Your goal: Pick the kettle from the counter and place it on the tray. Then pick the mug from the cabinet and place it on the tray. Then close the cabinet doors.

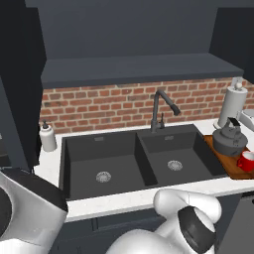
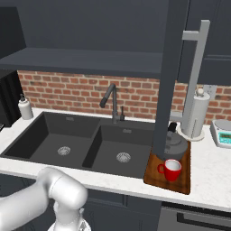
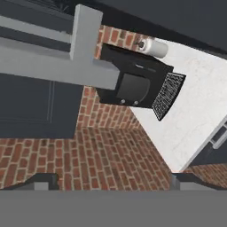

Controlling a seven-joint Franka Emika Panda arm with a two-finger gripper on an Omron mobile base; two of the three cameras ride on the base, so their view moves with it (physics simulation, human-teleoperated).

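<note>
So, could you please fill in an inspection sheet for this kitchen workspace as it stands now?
Surface: white speckled counter with a black double sink.
Job's things: kettle and red mug both on the tray; a cabinet door stands open.
Clutter: paper-towel roll, soap bottle, kitchen scale.
Hand: open, empty, near a silver door handle.
Cables: nothing seen.
Surroundings: brick wall, tap.
</note>
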